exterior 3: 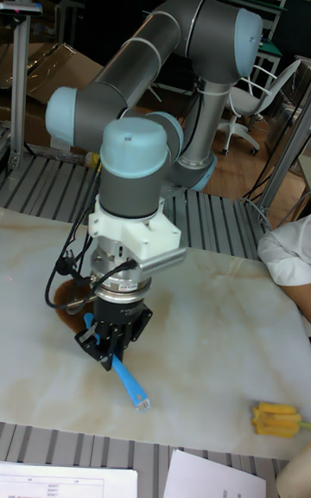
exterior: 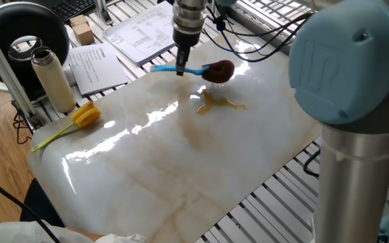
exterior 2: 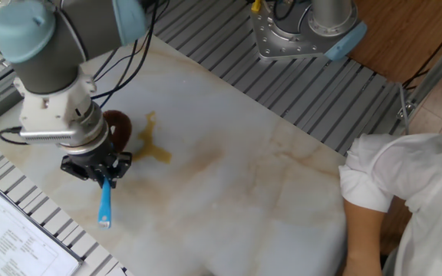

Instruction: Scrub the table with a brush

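The brush has a thin blue handle [exterior: 161,67] and a round brown fuzzy head [exterior: 219,70]. My gripper [exterior: 179,67] is shut on the handle near its middle and holds the brush level, slightly above the marble table [exterior: 181,158]. The head hangs just behind the amber stain [exterior: 219,103]. From the other side, the gripper [exterior 2: 103,175] points down, the handle's free end [exterior 2: 104,208] sticks out toward the table edge, and the head [exterior 2: 118,127] sits beside the stain [exterior 2: 154,147]. In the tall view the gripper [exterior 3: 111,344] clamps the handle [exterior 3: 130,386].
A yellow sponge brush lies at the slab's left corner. A metal bottle [exterior: 53,79] and papers [exterior: 97,66] stand beyond that edge. A person's white sleeve [exterior 2: 405,195] reaches the slab's near end. Slatted metal frame [exterior 2: 298,92] surrounds the slab.
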{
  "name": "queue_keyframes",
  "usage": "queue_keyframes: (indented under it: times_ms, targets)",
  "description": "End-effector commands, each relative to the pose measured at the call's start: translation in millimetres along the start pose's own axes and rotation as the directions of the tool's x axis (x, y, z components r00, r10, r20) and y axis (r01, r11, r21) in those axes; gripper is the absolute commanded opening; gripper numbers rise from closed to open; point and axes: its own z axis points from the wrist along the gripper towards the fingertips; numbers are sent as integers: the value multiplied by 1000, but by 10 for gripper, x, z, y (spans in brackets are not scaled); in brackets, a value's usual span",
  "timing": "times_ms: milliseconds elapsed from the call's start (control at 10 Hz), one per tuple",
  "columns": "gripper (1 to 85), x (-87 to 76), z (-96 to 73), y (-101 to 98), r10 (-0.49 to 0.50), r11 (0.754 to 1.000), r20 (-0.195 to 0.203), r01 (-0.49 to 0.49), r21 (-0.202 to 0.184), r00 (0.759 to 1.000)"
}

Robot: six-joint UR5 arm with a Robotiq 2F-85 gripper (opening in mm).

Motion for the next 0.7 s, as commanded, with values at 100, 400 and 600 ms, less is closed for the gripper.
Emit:
queue_keyframes:
  times_ms: [100,400,600]
  targets:
    - [13,-342,-175,23,109,994,115,-111,11,987]
    - [13,-401,-31,190,150,986,124,-157,49,981]
    - [13,-515,38,69,173,983,103,-178,40,980]
